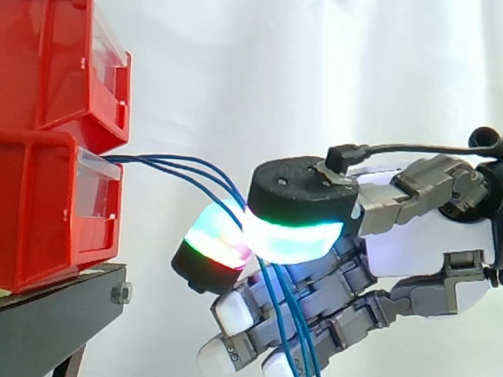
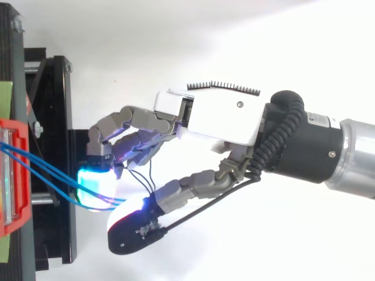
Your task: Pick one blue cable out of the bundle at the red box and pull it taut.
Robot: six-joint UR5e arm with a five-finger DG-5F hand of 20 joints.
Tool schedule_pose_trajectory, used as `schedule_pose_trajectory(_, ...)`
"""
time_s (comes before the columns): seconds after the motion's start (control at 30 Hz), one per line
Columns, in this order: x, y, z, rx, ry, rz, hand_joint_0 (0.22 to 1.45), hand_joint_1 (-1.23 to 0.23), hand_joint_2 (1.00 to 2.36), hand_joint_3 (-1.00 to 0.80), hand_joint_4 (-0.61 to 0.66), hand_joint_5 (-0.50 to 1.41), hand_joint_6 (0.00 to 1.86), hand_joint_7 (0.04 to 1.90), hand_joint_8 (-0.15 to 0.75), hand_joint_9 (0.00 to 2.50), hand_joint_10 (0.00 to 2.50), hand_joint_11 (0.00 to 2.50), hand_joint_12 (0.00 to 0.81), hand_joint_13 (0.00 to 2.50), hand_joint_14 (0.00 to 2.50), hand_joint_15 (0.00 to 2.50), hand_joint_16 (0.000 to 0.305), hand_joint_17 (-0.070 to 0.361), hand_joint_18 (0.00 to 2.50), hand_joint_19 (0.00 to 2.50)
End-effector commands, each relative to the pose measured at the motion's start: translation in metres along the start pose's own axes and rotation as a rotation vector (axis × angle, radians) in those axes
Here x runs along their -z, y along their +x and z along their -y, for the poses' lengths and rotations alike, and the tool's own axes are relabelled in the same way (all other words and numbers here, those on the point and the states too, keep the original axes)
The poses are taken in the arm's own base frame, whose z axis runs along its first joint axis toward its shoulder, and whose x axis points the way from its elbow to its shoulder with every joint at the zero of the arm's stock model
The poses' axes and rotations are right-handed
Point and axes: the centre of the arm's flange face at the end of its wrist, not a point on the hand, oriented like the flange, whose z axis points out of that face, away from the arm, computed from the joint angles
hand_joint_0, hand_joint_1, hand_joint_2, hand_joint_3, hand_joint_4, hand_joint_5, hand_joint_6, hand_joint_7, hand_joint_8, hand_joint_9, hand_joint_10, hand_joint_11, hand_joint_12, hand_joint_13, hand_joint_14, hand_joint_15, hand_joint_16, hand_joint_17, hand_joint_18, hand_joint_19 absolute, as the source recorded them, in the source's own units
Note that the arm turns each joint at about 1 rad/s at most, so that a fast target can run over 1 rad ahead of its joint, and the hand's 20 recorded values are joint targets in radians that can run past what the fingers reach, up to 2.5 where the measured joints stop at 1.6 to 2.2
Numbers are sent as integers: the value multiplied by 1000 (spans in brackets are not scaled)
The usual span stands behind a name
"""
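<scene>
Blue cables: the blue cables [image 1: 136, 159] leave the front of the lower red bin [image 1: 33, 212] as a close bundle of thin strands, fan out a little and run across the open gap to the hand.
Cable line: between bin and hand the strands bow gently rather than run straight. Past the pads they drop steeply in front of the lower fingers and leave the side view at its bottom edge.
Hand: the hand [image 2: 222, 117] reaches in from the side away from the bins, palm level with the lower bin's front and fingers aimed at it.
Grasp: the thumb pad [image 1: 295, 240], black-backed and glowing green and cyan, meets a finger pad [image 1: 216, 241] glowing cyan, green and red. The cables pass between the two, so the hand is pinched on the cables. How many strands the pads actually catch cannot be told.
Other fingers: they curl below the pinch, their pale tips [image 1: 229, 313] pointing toward the bins, with the hanging strands lying across them.
From above: the cables [image 2: 44, 170] cross from the bin's edge [image 2: 14, 170] to the cyan pad [image 2: 96, 184] and pass out of sight where it meets the thumb.
Distance to bin: the pinch sits near the bin front but clear of it.
Bins: the lower bin carries an upper red bin [image 1: 49, 54], and both stand on a black stand [image 1: 45, 321].
Backdrop: a white curtain [image 1: 323, 75].
</scene>
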Motion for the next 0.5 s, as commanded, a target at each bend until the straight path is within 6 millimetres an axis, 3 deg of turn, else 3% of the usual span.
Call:
schedule_pose_trajectory(0.0,0,0,0,0,1,0,691,-979,1000,-500,17,-247,830,949,268,661,13,792,397,592,7,203,53,118,735,278)
schedule_pose_trajectory(0.2,0,0,0,0,1,0,573,-979,1000,-500,86,-254,798,924,284,622,14,813,409,580,7,221,55,123,727,300)
schedule_pose_trajectory(0.3,0,0,0,0,1,0,524,-922,1000,-500,122,-236,787,923,319,663,14,815,425,587,7,225,58,130,736,329)
schedule_pose_trajectory(0.37,0,0,0,2,1,0,486,-790,1000,-500,154,-208,774,938,349,720,13,817,441,608,7,235,61,136,755,348)
schedule_pose_trajectory(0.47,0,0,0,2,1,-1,528,-728,1000,-500,138,-181,753,996,348,771,15,798,430,625,7,241,58,132,760,374)
